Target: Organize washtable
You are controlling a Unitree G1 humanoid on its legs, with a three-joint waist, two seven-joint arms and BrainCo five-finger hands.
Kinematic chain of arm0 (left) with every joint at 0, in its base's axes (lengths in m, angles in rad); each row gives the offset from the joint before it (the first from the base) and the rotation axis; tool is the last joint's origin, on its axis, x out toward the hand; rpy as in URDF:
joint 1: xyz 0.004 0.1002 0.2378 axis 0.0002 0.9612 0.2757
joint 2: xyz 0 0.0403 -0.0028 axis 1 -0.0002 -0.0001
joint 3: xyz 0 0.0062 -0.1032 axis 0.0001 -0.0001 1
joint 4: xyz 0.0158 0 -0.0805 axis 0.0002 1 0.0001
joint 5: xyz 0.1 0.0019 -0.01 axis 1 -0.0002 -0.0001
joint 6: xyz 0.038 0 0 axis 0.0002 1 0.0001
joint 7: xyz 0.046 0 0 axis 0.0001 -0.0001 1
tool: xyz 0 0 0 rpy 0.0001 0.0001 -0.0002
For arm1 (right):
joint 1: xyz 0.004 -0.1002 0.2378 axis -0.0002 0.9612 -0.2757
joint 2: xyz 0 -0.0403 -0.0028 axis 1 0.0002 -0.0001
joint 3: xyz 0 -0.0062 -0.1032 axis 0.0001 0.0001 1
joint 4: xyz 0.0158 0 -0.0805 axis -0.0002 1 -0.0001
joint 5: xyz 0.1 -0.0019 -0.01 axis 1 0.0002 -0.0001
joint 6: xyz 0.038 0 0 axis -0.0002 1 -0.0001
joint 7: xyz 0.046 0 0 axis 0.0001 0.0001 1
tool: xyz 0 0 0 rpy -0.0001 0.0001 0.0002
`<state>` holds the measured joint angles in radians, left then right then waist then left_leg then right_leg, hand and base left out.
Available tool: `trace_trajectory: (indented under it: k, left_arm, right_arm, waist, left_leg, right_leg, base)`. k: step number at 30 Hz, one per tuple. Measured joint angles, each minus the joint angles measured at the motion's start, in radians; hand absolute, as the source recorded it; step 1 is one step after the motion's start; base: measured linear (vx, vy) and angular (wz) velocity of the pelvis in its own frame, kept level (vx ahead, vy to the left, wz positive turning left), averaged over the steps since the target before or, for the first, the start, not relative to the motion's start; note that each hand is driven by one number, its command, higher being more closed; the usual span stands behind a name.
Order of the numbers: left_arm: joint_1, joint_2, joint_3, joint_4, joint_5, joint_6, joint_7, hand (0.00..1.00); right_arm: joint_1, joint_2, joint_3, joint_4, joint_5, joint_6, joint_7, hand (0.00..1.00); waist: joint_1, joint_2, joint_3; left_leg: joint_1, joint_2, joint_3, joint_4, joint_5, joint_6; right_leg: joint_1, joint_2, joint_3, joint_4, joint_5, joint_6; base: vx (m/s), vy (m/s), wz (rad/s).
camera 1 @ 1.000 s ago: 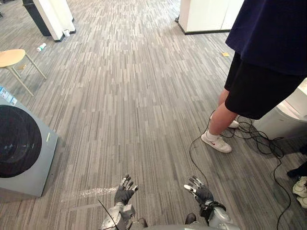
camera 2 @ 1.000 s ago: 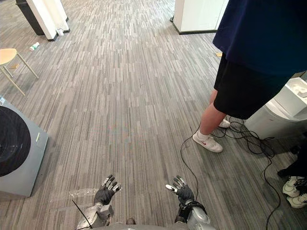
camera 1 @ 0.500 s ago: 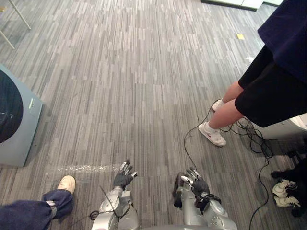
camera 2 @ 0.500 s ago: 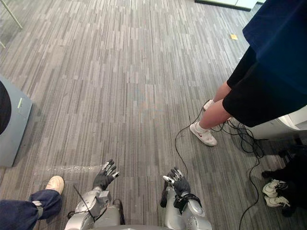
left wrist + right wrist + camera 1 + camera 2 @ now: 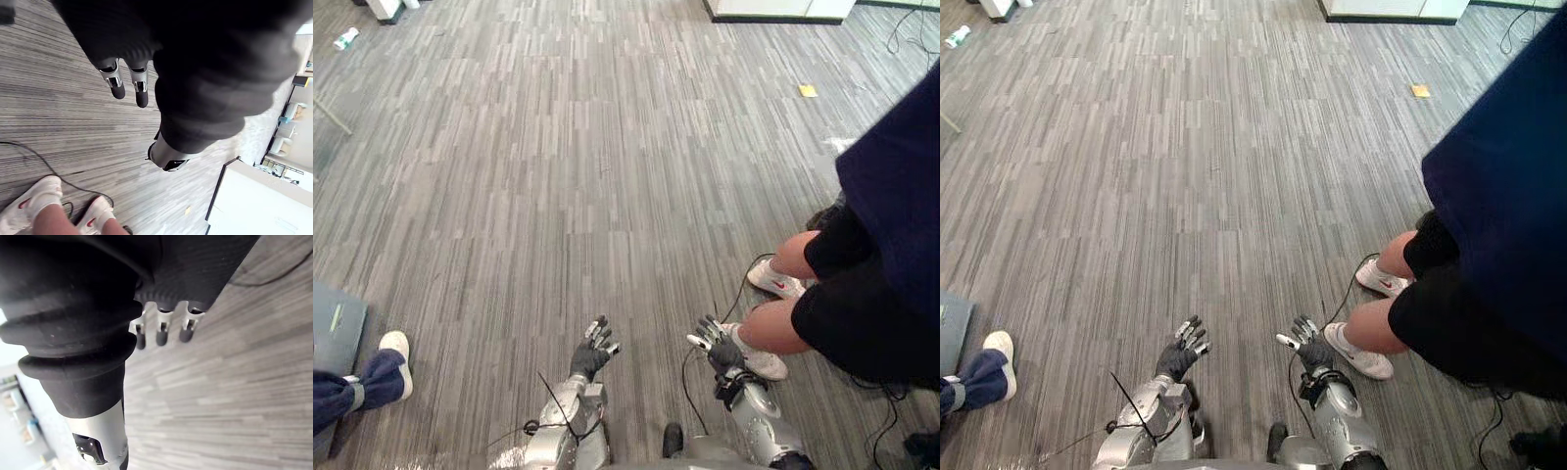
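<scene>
The left robot hand (image 5: 590, 351) and right robot hand (image 5: 717, 348) are held spread and empty above the floor (image 5: 558, 196), a white shoe (image 5: 768, 364) lying nearest the right.

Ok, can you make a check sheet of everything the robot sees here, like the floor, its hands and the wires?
Surface: grey striped floor.
Job's things: nothing seen.
Clutter: yellow note and bottle lying on the floor, far from the hands.
Hands: left hand and right hand low over the floor, fingers relaxed, holding nothing.
Cables: black cable on the floor by the right hand and the person's white shoes.
Surroundings: person in white shoes close by the right hand; a second person's shoe on the left, next to a grey machine.
</scene>
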<state>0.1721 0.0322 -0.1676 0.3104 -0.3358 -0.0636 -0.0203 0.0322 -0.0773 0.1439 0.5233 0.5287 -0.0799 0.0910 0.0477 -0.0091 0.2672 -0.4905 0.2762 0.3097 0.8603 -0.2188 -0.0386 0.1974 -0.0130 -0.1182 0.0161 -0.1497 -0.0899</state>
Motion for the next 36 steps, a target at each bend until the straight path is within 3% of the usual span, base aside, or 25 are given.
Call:
trace_trajectory:
  k: [2, 3, 4, 5, 6, 9, 10, 11, 13, 14, 15, 17, 19, 20, 22, 23, 24, 25, 26, 27, 29, 30, 32, 34, 36]
  left_arm:
    - [0.02, -0.009, 0.007, -0.045, -0.009, -0.001, 0.001, 0.0]
    - [0.038, -0.013, 0.003, -0.076, -0.01, -0.002, 0.001, 0.0]
    - [0.033, -0.009, 0.004, -0.082, -0.022, -0.006, 0.003, 0.0]
    - [0.026, -0.01, 0.009, -0.096, -0.028, -0.006, 0.005, 0.0]
    - [0.025, -0.011, 0.011, -0.167, -0.045, -0.014, 0.002, 0.0]
    - [0.022, -0.001, 0.013, -0.203, -0.05, -0.033, 0.002, 0.0]
    - [0.027, 0.017, 0.013, -0.203, -0.05, -0.033, 0.002, 0.0]
    - [0.029, 0.029, 0.012, -0.203, -0.051, -0.033, 0.003, 0.0]
    - [0.042, 0.045, 0.012, -0.203, -0.05, -0.033, 0.004, 0.0]
    - [0.052, 0.052, 0.007, -0.203, -0.05, -0.034, 0.004, 0.0]
    - [0.057, 0.052, 0.004, -0.203, -0.05, -0.034, 0.005, 0.0]
    - [0.063, 0.056, -0.02, -0.2, -0.05, -0.033, 0.007, 0.0]
    - [0.054, 0.064, -0.058, -0.189, -0.049, -0.032, 0.006, 0.0]
    - [0.04, 0.064, -0.068, -0.165, -0.049, -0.031, 0.006, 0.0]
    - [0.034, 0.061, -0.067, -0.138, -0.046, -0.032, 0.008, 0.0]
    - [0.034, 0.062, -0.066, -0.129, -0.046, -0.032, 0.011, 0.0]
    - [0.051, 0.061, -0.067, -0.1, -0.045, -0.03, 0.022, 0.0]
    - [0.053, 0.055, -0.067, -0.089, -0.044, -0.03, 0.023, 0.0]
    - [0.054, 0.042, -0.07, -0.074, -0.044, -0.029, 0.023, 0.0]
    - [0.054, 0.003, -0.065, -0.052, -0.045, -0.028, 0.023, 0.0]
    - [0.047, -0.031, -0.057, -0.017, -0.053, -0.025, 0.026, 0.0]
    - [0.014, -0.044, -0.06, 0.006, -0.067, -0.011, 0.027, 0.0]
    - [0.006, -0.049, -0.047, -0.003, -0.09, -0.011, 0.036, 0.0]
    - [0.017, -0.048, -0.009, -0.012, -0.109, -0.015, 0.048, 0.0]
    - [0.024, -0.048, 0.028, -0.022, -0.116, -0.014, 0.051, 0.0]
  right_arm:
    - [0.012, -0.007, 0.001, -0.006, -0.004, -0.002, 0.001, 0.0]
    - [0.03, -0.019, 0.002, -0.029, -0.012, -0.003, 0.0, 0.0]
    - [0.037, -0.005, 0.004, -0.024, -0.024, -0.003, -0.001, 0.0]
    - [0.035, -0.008, 0.017, -0.028, -0.03, -0.004, 0.0, 0.0]
    - [0.027, -0.008, 0.043, -0.032, -0.041, -0.004, 0.004, 0.0]
    - [0.008, 0.012, 0.069, -0.032, -0.069, -0.004, 0.023, 0.0]
    - [0.0, 0.035, 0.069, -0.031, -0.069, -0.006, 0.024, 0.0]
    - [0.001, 0.043, 0.07, -0.031, -0.069, -0.009, 0.025, 0.0]
    - [0.015, 0.045, 0.07, -0.028, -0.07, -0.009, 0.038, 0.0]
    - [0.039, 0.043, 0.068, -0.03, -0.073, -0.012, 0.043, 0.0]
    - [0.051, 0.041, 0.065, -0.031, -0.077, -0.013, 0.043, 0.0]
    - [0.1, 0.037, 0.053, -0.039, -0.078, -0.012, 0.042, 0.0]
    - [0.139, 0.038, 0.031, -0.038, -0.078, -0.008, 0.04, 0.0]
    - [0.15, 0.039, 0.012, -0.038, -0.077, -0.008, 0.036, 0.0]
    - [0.155, 0.042, 0.002, -0.039, -0.075, -0.007, 0.02, 0.0]
    - [0.155, 0.042, 0.001, -0.039, -0.075, -0.007, 0.018, 0.0]
    - [0.167, 0.036, 0.011, -0.038, -0.075, -0.002, 0.017, 0.0]
    - [0.171, 0.033, 0.013, -0.037, -0.076, 0.0, 0.019, 0.0]
    - [0.172, 0.027, 0.011, -0.035, -0.079, 0.004, 0.019, 0.0]
    - [0.166, -0.001, 0.012, -0.037, -0.091, 0.007, 0.021, 0.0]
    - [0.13, -0.032, 0.019, -0.04, -0.09, 0.01, 0.016, 0.0]
    - [0.117, -0.04, 0.008, -0.038, -0.087, 0.009, 0.007, 0.0]
    - [0.102, -0.032, 0.012, -0.043, -0.065, 0.006, -0.009, 0.0]
    - [0.086, -0.023, 0.022, -0.069, -0.047, 0.001, -0.009, 0.0]
    - [0.066, -0.021, 0.019, -0.08, -0.045, -0.009, -0.009, 0.0]
  waist:
    - [0.018, 0.001, 0.0]
    - [0.031, 0.017, -0.004]
    - [0.021, -0.02, -0.017]
    - [0.021, -0.028, -0.024]
    - [0.026, -0.034, -0.026]
    - [0.026, -0.049, -0.035]
    - [0.025, -0.057, -0.039]
    - [0.022, -0.06, -0.041]
    - [0.02, -0.059, -0.041]
    - [0.016, -0.057, -0.043]
    - [0.011, -0.056, -0.042]
    - [-0.023, -0.049, -0.039]
    - [-0.063, -0.039, -0.035]
    - [-0.063, -0.03, -0.031]
    - [-0.062, -0.044, -0.041]
    - [-0.061, -0.044, -0.046]
    - [-0.069, -0.017, -0.086]
    - [-0.081, -0.008, -0.095]
    - [-0.085, 0.01, -0.114]
    - [-0.076, 0.096, -0.13]
    - [-0.044, 0.164, -0.123]
    - [-0.034, 0.168, -0.113]
    - [-0.03, 0.108, -0.077]
    - [-0.02, 0.043, -0.067]
    - [-0.004, 0.032, -0.064]
  left_leg:
    - [0.001, -0.051, 0.0, -0.294, 0.06, -0.064]
    - [0.023, -0.074, -0.008, -0.444, 0.201, -0.01]
    - [0.029, -0.115, 0.001, -0.418, 0.204, 0.091]
    - [0.022, -0.127, 0.006, -0.402, 0.179, 0.102]
    - [0.013, -0.124, 0.016, -0.33, 0.121, 0.147]
    - [0.073, -0.14, 0.039, -0.29, 0.027, 0.165]
    - [0.144, -0.161, 0.041, -0.318, -0.01, 0.163]
    - [0.188, -0.176, 0.033, -0.347, -0.023, 0.159]
    - [0.296, -0.208, 0.015, -0.425, -0.045, 0.16]
    - [0.371, -0.229, -0.002, -0.493, -0.046, 0.158]
    - [0.403, -0.237, -0.014, -0.521, -0.046, 0.158]
    - [0.479, -0.261, -0.079, -0.586, -0.056, 0.148]
    - [0.531, -0.259, -0.155, -0.595, -0.095, 0.13]
    - [0.581, -0.252, -0.183, -0.61, -0.125, 0.113]
    - [0.663, -0.249, -0.207, -0.629, -0.174, 0.06]
    - [0.696, -0.24, -0.21, -0.636, -0.194, 0.04]
    - [0.757, -0.193, -0.213, -0.606, -0.226, -0.012]
    - [0.742, -0.172, -0.22, -0.528, -0.235, -0.03]
    - [0.699, -0.122, -0.221, -0.384, -0.219, -0.063]
    - [0.579, -0.005, -0.21, -0.091, -0.075, -0.098]
    - [0.453, 0.116, -0.194, 0.194, 0.143, -0.073]
    - [0.368, 0.144, -0.19, 0.34, 0.099, -0.028]
    - [0.295, 0.131, -0.128, 0.393, 0.055, 0.029]
    - [0.179, 0.11, -0.029, 0.294, -0.005, 0.031]
    - [0.096, 0.085, 0.023, 0.068, -0.013, 0.022]
  right_leg:
    - [0.048, -0.025, -0.027, -0.004, -0.03, 0.047]
    - [0.102, -0.029, -0.034, -0.005, -0.07, 0.102]
    - [0.12, -0.077, -0.05, 0.003, -0.086, 0.124]
    - [0.107, -0.093, -0.052, 0.023, -0.078, 0.125]
    - [0.084, -0.115, -0.04, 0.103, -0.045, 0.168]
    - [0.011, -0.157, -0.029, 0.348, 0.009, 0.186]
    - [-0.072, -0.185, -0.002, 0.57, 0.124, 0.236]
    - [-0.13, -0.192, 0.01, 0.725, 0.146, 0.266]
    - [-0.254, -0.195, 0.001, 0.986, 0.11, 0.251]
    - [-0.33, -0.195, -0.035, 1.06, 0.064, 0.179]
    - [-0.366, -0.194, -0.062, 1.066, 0.037, 0.147]
    - [-0.497, -0.193, -0.12, 0.981, -0.053, 0.117]
    - [-0.595, -0.188, -0.117, 0.7, -0.06, 0.13]
    - [-0.61, -0.186, -0.112, 0.448, 0.0, 0.16]
    - [-0.626, -0.204, -0.134, 0.181, 0.088, 0.214]
    - [-0.644, -0.21, -0.148, 0.171, 0.095, 0.21]
    - [-0.659, -0.19, -0.222, 0.21, 0.09, 0.152]
    - [-0.662, -0.179, -0.206, 0.251, 0.163, 0.098]
    - [-0.657, -0.163, -0.213, 0.309, 0.224, 0.064]
    - [-0.638, -0.107, -0.238, 0.382, 0.208, 0.044]
    - [-0.558, -0.011, -0.234, 0.359, 0.146, 0.028]
    - [-0.465, 0.017, -0.229, 0.315, 0.118, 0.028]
    - [-0.28, 0.015, -0.209, 0.203, 0.109, 0.026]
    - [-0.128, 0.005, -0.177, 0.083, 0.082, 0.023]
    - [-0.073, -0.005, -0.17, 0.042, 0.044, 0.063]
  base:
    - [0.57, 0.127, -0.5]
    - [0.71, 0.21, -0.28]
    - [0.71, 0.228, -0.02]
    - [0.6, 0.241, 0.1]
    - [0.59, 0.244, -0.01]
    - [0.63, 0.269, 0.0]
    - [0.5, 0.208, 0.07]
    - [0.47, 0.168, 0.14]
    - [0.38, 0.057, 0.27]
    - [0.42, 0.044, 0.35]
    - [0.35, 0.023, 0.44]
    - [0.45, -0.039, 0.91]
    - [0.56, -0.133, 1.23]
    - [0.68, -0.212, 0.87]
    - [0.62, -0.22, 0.52]
    - [0.77, -0.286, 0.55]
    - [0.7, -0.26, 0.53]
    - [1.07, -0.418, 0.64]
    - [0.91, -0.407, 0.39]
    - [0.9, -0.398, 0.05]
    - [1.06, -0.322, -0.58]
    - [1.02, -0.234, -0.43]
    - [0.67, -0.162, 0.04]
    - [0.58, -0.138, -0.03]
    - [0.63, -0.03, -0.17]
